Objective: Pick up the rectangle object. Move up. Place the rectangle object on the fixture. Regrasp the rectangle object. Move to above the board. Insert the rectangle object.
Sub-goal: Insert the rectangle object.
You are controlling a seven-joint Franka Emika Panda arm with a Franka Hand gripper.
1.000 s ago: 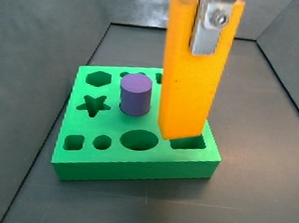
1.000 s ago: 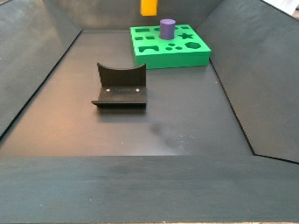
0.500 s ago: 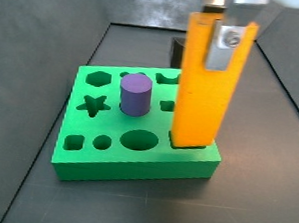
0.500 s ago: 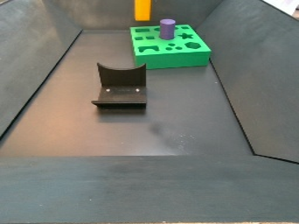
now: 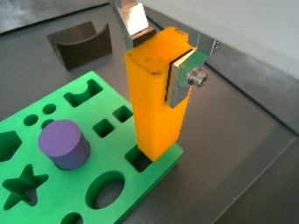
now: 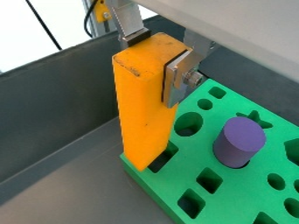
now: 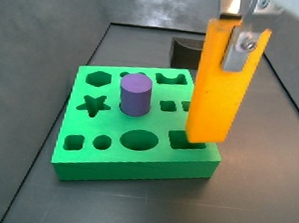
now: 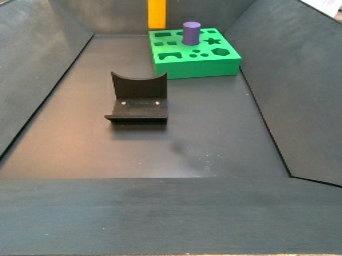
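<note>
My gripper (image 7: 241, 33) is shut on the upper end of the rectangle object (image 7: 222, 91), an orange-yellow block that hangs upright. In both wrist views the silver fingers (image 5: 181, 77) (image 6: 177, 74) clamp its sides. Its lower end is at the corner of the green board (image 7: 108, 149), over the rectangular slot (image 7: 183, 139), part of which shows beside it. I cannot tell whether it touches the board. In a side view the block (image 8: 156, 12) hangs at the far end over the board's corner. The dark fixture (image 8: 136, 98) stands apart on the floor.
A purple cylinder (image 7: 135, 94) stands upright in a hole near the board's middle, close to the block; it also shows in a wrist view (image 5: 61, 144). Dark sloping walls (image 8: 54, 90) enclose the floor on all sides.
The gripper and the block have shifted sideways toward the board's outer edge, away from the purple cylinder. The block stays upright and gripped. Nothing else has moved.
</note>
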